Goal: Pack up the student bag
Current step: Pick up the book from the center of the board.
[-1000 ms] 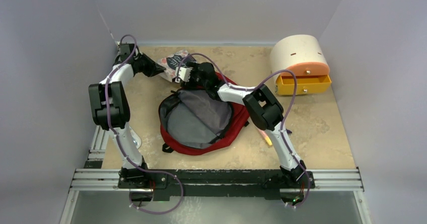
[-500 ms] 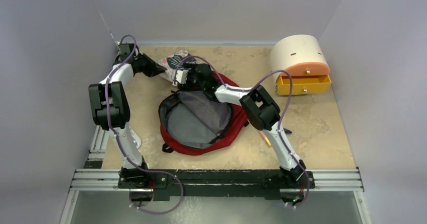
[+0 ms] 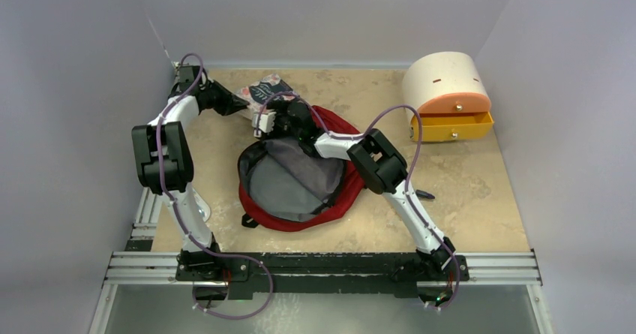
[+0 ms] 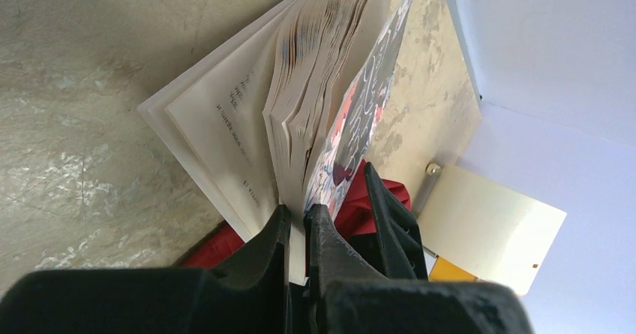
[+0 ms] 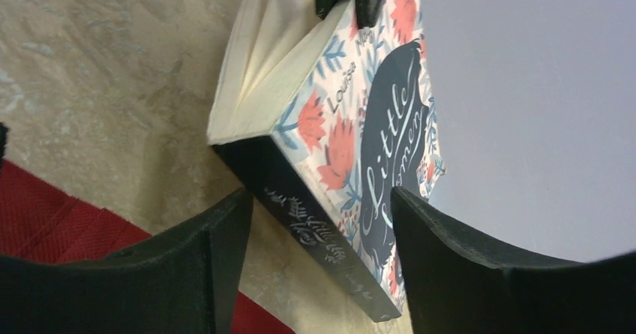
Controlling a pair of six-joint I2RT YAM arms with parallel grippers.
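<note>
Meanwhile, left gripper clamps fanned pages of the Little Women paperback; the spread right gripper faces its stiffer spine, likely the surer hold, beside the limp student bag.

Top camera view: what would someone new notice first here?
The left claw pinches a floral Little Women paperback, fanned open at the back left, while the right claw stands open facing its spine. In the middle lies the unzipped dark red backpack; a cream-and-orange drawer box sits back right.
</note>
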